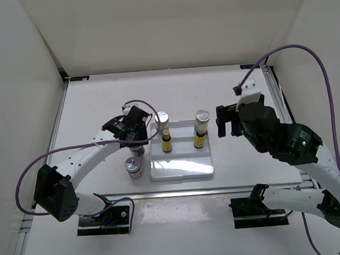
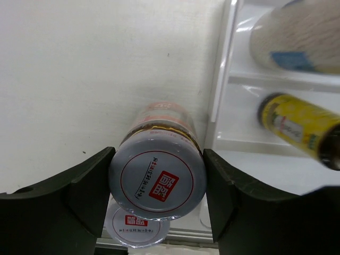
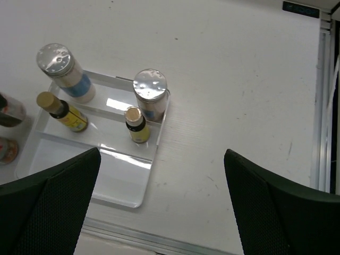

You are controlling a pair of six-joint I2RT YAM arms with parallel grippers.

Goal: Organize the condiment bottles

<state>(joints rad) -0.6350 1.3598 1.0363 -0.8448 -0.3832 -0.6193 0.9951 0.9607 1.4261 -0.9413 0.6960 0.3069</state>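
Observation:
My left gripper (image 1: 134, 136) is shut on a squat silver-lidded jar (image 2: 157, 180), with a finger (image 2: 90, 191) pressed against each side of its lid, just left of the tray. The second squat jar (image 1: 134, 167) stands on the table nearer the front; its lid also shows in the left wrist view (image 2: 137, 228). Two pale shakers (image 1: 162, 117) (image 1: 201, 116) stand on the back step of the white tray (image 1: 181, 168). Two yellow gold-capped bottles (image 1: 167, 140) (image 1: 199, 138) stand on the middle step. My right gripper (image 1: 224, 121) is open and empty, above the table right of the tray (image 3: 122, 180).
White walls close in the table at the back and both sides. A metal rail (image 1: 180, 193) runs along the front edge and another (image 3: 324, 106) along the right side. Purple cables loop over both arms.

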